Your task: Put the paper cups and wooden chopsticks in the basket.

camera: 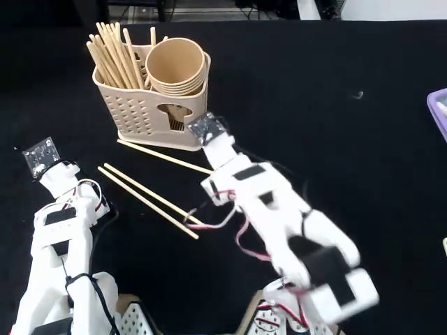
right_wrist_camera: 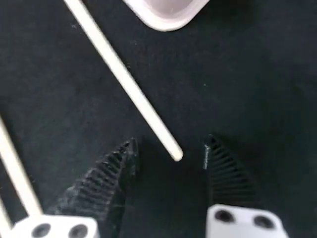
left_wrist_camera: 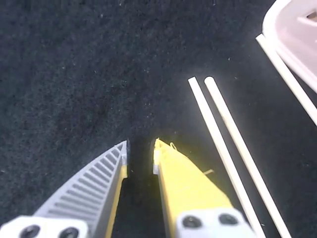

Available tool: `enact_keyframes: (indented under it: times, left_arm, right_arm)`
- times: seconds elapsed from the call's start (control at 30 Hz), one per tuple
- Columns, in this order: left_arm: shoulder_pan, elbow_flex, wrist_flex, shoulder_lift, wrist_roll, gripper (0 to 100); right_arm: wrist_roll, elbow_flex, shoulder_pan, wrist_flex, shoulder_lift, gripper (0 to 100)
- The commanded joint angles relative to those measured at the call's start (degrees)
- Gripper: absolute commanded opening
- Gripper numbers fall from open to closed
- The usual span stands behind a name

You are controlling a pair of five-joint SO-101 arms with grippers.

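Well along, by the look of it. Already standing in the basket (camera: pixel 140 115): a stack of paper cups (camera: pixel 176 66) and a thick bundle of wooden chopsticks (camera: pixel 112 52). For the cups, probably nothing more to do.

Left to collect from the black table (camera: pixel 335 139): three loose chopsticks, all in front of the basket. Nearest, just beside the basket's front wall, a single chopstick (camera: pixel 164 156). A little farther from the basket, a pair of chopsticks (camera: pixel 154 194), lying side by side and nearly parallel.

Near the front corner of the basket, the right gripper (right_wrist_camera: pixel 168 144): jaws spread wide, with the free end of the single chopstick between them, not yet pinched. Likely the step in hand, closing on this stick.

Farther from the basket, beyond the pair, the left gripper (left_wrist_camera: pixel 140 146): jaws apart by a narrow gap only, holding nothing, just beside the ends of the pair.
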Motion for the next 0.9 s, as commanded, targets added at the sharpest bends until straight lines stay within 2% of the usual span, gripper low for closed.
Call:
enact_keyframes:
  times: [0.0, 0.2, 0.4, 0.67, 0.8, 0.87]
  left_arm:
    - [-0.48, -0.4, -0.79, -1.05, -0.09, 10]
    - [-0.48, -0.4, -0.79, -1.05, -0.09, 10]
    - [-0.48, -0.4, -0.79, -1.05, -0.09, 10]
    - [-0.48, -0.4, -0.79, -1.05, -0.09, 10]
    - [-0.48, -0.4, -0.79, -1.05, -0.09, 10]
    - [-0.48, -0.4, -0.79, -1.05, -0.09, 10]
  right_arm:
    - [3.43, -6.02, 0.53, 2.73, 3.3, 20.6]
    - [12.4, -7.96, 0.44, 10.11, 3.3, 0.7]
    - [13.36, -3.47, -0.62, 15.3, -0.57, 1.1]
    - [13.45, 8.31, -6.15, 24.26, -19.56, 1.1]
    - [13.27, 11.47, -6.24, 27.87, -26.24, 1.4]
    - [12.92, 11.56, -6.24, 29.8, -27.12, 4.9]
